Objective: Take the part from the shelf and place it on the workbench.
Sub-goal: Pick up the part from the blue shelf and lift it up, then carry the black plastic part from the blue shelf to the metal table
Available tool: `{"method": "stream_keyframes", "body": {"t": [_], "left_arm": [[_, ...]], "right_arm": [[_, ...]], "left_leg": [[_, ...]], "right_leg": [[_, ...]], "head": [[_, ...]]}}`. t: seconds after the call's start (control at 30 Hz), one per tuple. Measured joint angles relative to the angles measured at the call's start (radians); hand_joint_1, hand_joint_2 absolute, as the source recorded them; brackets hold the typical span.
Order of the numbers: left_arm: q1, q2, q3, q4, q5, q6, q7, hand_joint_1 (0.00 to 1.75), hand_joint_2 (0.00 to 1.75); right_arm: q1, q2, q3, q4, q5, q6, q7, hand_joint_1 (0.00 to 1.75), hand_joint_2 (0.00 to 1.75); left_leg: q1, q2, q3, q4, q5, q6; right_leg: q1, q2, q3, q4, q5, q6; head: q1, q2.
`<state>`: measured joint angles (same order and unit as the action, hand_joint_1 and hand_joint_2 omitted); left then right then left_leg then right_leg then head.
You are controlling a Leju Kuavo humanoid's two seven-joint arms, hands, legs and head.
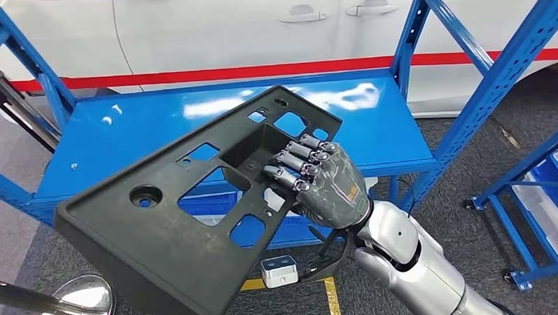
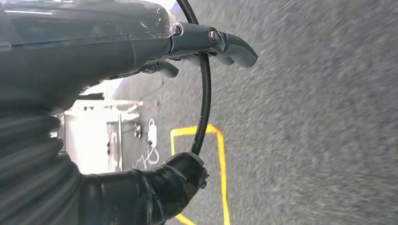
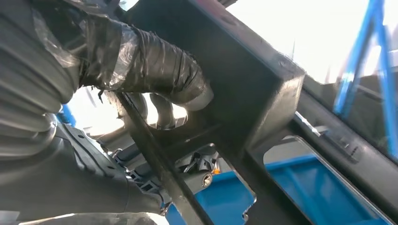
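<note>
The part is a large flat black plastic panel (image 1: 194, 202) with several cut-out openings, lifted and tilted in front of the blue shelf (image 1: 373, 126). My right hand (image 1: 319, 184) grips its near right edge, fingers curled over the top face. In the right wrist view the thumb (image 3: 155, 70) presses against the panel's underside (image 3: 253, 89). My left hand (image 2: 141, 51) hangs over grey floor with its fingers apart and nothing in them.
The blue steel shelf has upright posts at left (image 1: 28, 61) and right (image 1: 498, 87). A white car body stands behind it, with a red barrier belt in front of the car. A second blue rack with bins (image 1: 544, 204) is at right. Yellow floor tape (image 2: 220, 154) marks the carpet.
</note>
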<state>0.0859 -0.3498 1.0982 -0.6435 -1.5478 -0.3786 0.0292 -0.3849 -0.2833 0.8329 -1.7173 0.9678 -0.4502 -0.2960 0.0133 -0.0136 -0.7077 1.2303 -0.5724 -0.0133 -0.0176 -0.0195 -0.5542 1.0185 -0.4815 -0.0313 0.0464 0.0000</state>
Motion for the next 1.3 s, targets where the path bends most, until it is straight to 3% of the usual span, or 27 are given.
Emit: {"method": "stream_keyframes", "body": {"t": [0.03,0.07,0.1,0.17,0.23,0.27,0.33,0.4,0.47,0.5,0.53,0.57,0.6,0.67,0.73,0.77,0.8,0.87,0.9,0.97,1.03,1.07,1.1,1.17,1.2,1.27,1.3], "left_arm": [[-0.001,0.000,0.003,0.000,-0.002,-0.001,-0.001,0.00,1.75],[-0.001,0.000,0.005,0.000,-0.003,-0.002,-0.002,0.00,1.75],[-0.001,0.000,0.006,0.001,-0.004,-0.003,-0.003,0.00,1.75],[-0.002,0.000,0.008,0.001,-0.006,-0.005,-0.007,0.00,1.75],[-0.003,0.000,0.009,0.001,-0.008,-0.007,-0.008,0.00,1.75],[-0.003,0.000,0.010,0.001,-0.009,-0.008,-0.009,0.00,1.75],[-0.002,0.000,0.012,0.001,-0.013,-0.010,-0.009,0.00,1.75],[-0.001,-0.002,0.016,0.001,-0.016,-0.012,-0.007,0.00,1.75],[-0.002,-0.003,0.018,0.000,-0.019,-0.013,-0.007,0.00,1.75],[-0.002,-0.003,0.019,0.000,-0.019,-0.013,-0.007,0.00,1.75],[-0.002,-0.003,0.020,0.001,-0.020,-0.013,-0.007,0.00,1.75],[-0.002,-0.003,0.022,0.001,-0.020,-0.013,-0.007,0.00,1.75],[-0.002,-0.003,0.024,0.001,-0.020,-0.014,-0.007,0.00,1.75],[-0.003,-0.005,0.026,0.000,-0.020,-0.016,-0.007,0.00,1.75],[-0.004,-0.010,0.028,0.000,-0.020,-0.018,-0.007,0.00,1.75],[-0.004,-0.011,0.029,0.000,-0.020,-0.019,-0.008,0.00,1.75],[-0.004,-0.012,0.030,-0.001,-0.020,-0.020,-0.008,0.00,1.75],[-0.001,-0.011,0.033,-0.001,-0.021,-0.021,-0.009,0.00,1.75],[-0.001,-0.010,0.033,-0.001,-0.021,-0.021,-0.009,0.00,1.75],[-0.003,-0.009,0.033,-0.001,-0.022,-0.020,-0.009,0.00,1.75],[-0.005,-0.009,0.033,-0.001,-0.023,-0.019,-0.009,0.00,1.75],[-0.005,-0.009,0.033,-0.001,-0.023,-0.018,-0.009,0.00,1.75],[-0.006,-0.008,0.034,-0.001,-0.023,-0.018,-0.010,0.00,1.75],[-0.008,-0.008,0.034,-0.001,-0.022,-0.016,-0.010,0.00,1.75],[-0.010,-0.009,0.034,-0.001,-0.022,-0.016,-0.010,0.00,1.75],[-0.012,-0.009,0.034,-0.001,-0.023,-0.017,-0.010,0.00,1.75],[-0.013,-0.009,0.035,-0.001,-0.022,-0.017,-0.010,0.00,1.75]], "right_arm": [[0.000,0.000,0.000,0.000,-0.001,0.000,0.000,1.75,1.75],[0.000,0.000,0.001,0.000,-0.001,0.001,0.000,1.75,1.75],[0.000,0.000,0.001,0.000,-0.002,0.002,0.000,1.75,1.75],[-0.003,0.000,0.002,-0.001,-0.004,0.004,0.000,1.75,1.75],[-0.006,-0.001,0.002,-0.003,-0.006,0.007,0.002,1.75,1.75],[-0.007,-0.002,0.002,-0.004,-0.007,0.008,0.002,1.75,1.75],[-0.009,-0.002,0.003,-0.006,-0.008,0.009,0.003,1.75,1.75],[-0.010,-0.005,0.006,-0.006,-0.007,0.009,0.005,1.75,1.75],[-0.010,-0.008,0.008,-0.006,-0.006,0.010,0.006,1.75,1.75],[-0.009,-0.010,0.009,-0.006,-0.005,0.010,0.006,1.75,1.75],[-0.009,-0.011,0.009,-0.006,-0.005,0.010,0.006,1.75,1.75],[-0.008,-0.013,0.009,-0.006,-0.005,0.010,0.006,1.75,1.75],[-0.008,-0.014,0.010,-0.006,-0.005,0.010,0.006,1.75,1.75],[-0.009,-0.015,0.011,-0.006,-0.005,0.010,0.010,1.75,1.75],[-0.010,-0.016,0.011,-0.006,-0.006,0.010,0.018,1.75,1.75],[-0.011,-0.017,0.011,-0.006,-0.007,0.010,0.021,1.75,1.75],[-0.013,-0.017,0.012,-0.006,-0.008,0.011,0.023,1.75,1.75],[-0.016,-0.017,0.012,-0.006,-0.009,0.012,0.023,1.75,1.75],[-0.017,-0.017,0.012,-0.006,-0.009,0.013,0.023,1.75,1.75],[-0.019,-0.017,0.013,-0.006,-0.010,0.015,0.024,1.75,1.75],[-0.019,-0.017,0.013,-0.005,-0.013,0.020,0.026,1.75,1.75],[-0.019,-0.017,0.013,-0.005,-0.015,0.023,0.028,1.75,1.75],[-0.020,-0.017,0.013,-0.004,-0.017,0.027,0.030,1.75,1.75],[-0.026,-0.017,0.013,-0.004,-0.023,0.036,0.035,1.75,1.75],[-0.030,-0.017,0.013,-0.004,-0.026,0.040,0.037,1.75,1.75],[-0.040,-0.018,0.013,-0.004,-0.031,0.046,0.038,1.75,1.75],[-0.044,-0.018,0.014,-0.004,-0.033,0.048,0.038,1.75,1.75]], "left_leg": [[0.001,0.004,-0.006,0.051,-0.013,-0.004],[0.002,0.007,0.000,0.079,-0.003,-0.007],[0.003,0.010,0.021,0.075,0.026,-0.008],[0.003,0.036,0.107,-0.026,0.072,-0.007],[-0.004,0.070,0.194,-0.156,0.057,0.002],[-0.009,0.076,0.212,-0.194,0.043,0.009],[-0.011,0.059,0.209,-0.217,0.046,0.027],[-0.008,0.042,0.193,-0.224,0.069,0.045],[-0.007,0.027,0.170,-0.226,0.093,0.059],[-0.009,0.018,0.155,-0.224,0.104,0.064],[-0.012,0.007,0.139,-0.222,0.115,0.067],[-0.014,-0.006,0.124,-0.218,0.125,0.068],[-0.016,-0.019,0.108,-0.214,0.134,0.067],[-0.019,-0.044,0.082,-0.206,0.151,0.065],[-0.021,-0.066,0.065,-0.202,0.169,0.059],[-0.019,-0.077,0.060,-0.203,0.179,0.053],[-0.017,-0.089,0.057,-0.207,0.190,0.046],[-0.016,-0.102,0.049,-0.212,0.203,0.033],[-0.018,-0.087,0.039,-0.201,0.187,0.029],[-0.015,-0.033,0.010,-0.122,0.101,0.019],[-0.005,-0.001,-0.018,0.004,0.019,0.006],[0.001,0.004,-0.021,0.051,0.014,-0.001],[0.006,0.007,-0.013,0.074,0.030,-0.007],[0.016,0.023,0.055,0.023,0.087,-0.017],[0.017,0.042,0.110,-0.043,0.091,-0.022],[0.010,0.072,0.193,-0.169,0.062,-0.013],[0.004,0.075,0.207,-0.202,0.048,-0.004]], "right_leg": [[0.001,-0.013,-0.013,0.003,0.007,0.001],[0.001,-0.026,-0.026,0.007,0.014,0.002],[0.002,-0.040,-0.039,0.012,0.020,0.004],[0.003,-0.063,-0.060,0.025,0.030,0.010],[0.006,-0.083,-0.072,0.035,0.038,0.020],[0.008,-0.094,-0.075,0.037,0.043,0.025],[0.008,-0.112,-0.077,0.035,0.054,0.039],[0.004,-0.078,-0.087,0.055,0.022,0.050],[0.002,-0.015,-0.113,0.141,-0.068,0.056],[0.002,0.003,-0.127,0.203,-0.112,0.055],[0.003,0.012,-0.136,0.257,-0.136,0.054],[0.005,0.015,-0.134,0.289,-0.137,0.051],[0.007,0.018,-0.116,0.287,-0.116,0.046],[0.013,0.043,-0.036,0.188,-0.064,0.028],[0.015,0.092,0.049,0.057,-0.056,0.010],[0.017,0.107,0.071,0.018,-0.060,0.006],[0.018,0.107,0.077,0.001,-0.060,0.006],[0.016,0.078,0.069,-0.012,-0.040,0.006],[0.012,0.063,0.064,-0.020,-0.028,0.002],[0.007,0.030,0.046,-0.029,-0.004,-0.002],[0.007,-0.001,0.019,-0.024,0.013,-0.002],[0.007,-0.017,0.004,-0.020,0.021,0.000],[0.006,-0.033,-0.012,-0.014,0.028,0.003],[0.004,-0.061,-0.045,0.002,0.040,0.012],[0.004,-0.073,-0.059,0.011,0.044,0.017],[0.005,-0.094,-0.075,0.025,0.054,0.031],[0.005,-0.105,-0.078,0.027,0.061,0.038]], "head": [[0.000,0.000],[0.000,0.000],[0.000,0.000],[0.000,0.000],[0.000,0.000],[0.000,0.000],[0.001,0.000],[0.001,0.000],[0.002,0.000],[0.002,0.000],[0.002,0.000],[0.002,0.000],[0.002,0.000],[0.002,0.000],[0.001,0.000],[0.001,0.000],[0.002,0.000],[0.002,0.000],[0.001,0.000],[-0.002,0.000],[-0.004,0.000],[-0.004,0.000],[-0.004,0.000],[-0.004,0.000],[-0.004,0.000],[-0.003,0.000],[-0.002,0.000]]}}
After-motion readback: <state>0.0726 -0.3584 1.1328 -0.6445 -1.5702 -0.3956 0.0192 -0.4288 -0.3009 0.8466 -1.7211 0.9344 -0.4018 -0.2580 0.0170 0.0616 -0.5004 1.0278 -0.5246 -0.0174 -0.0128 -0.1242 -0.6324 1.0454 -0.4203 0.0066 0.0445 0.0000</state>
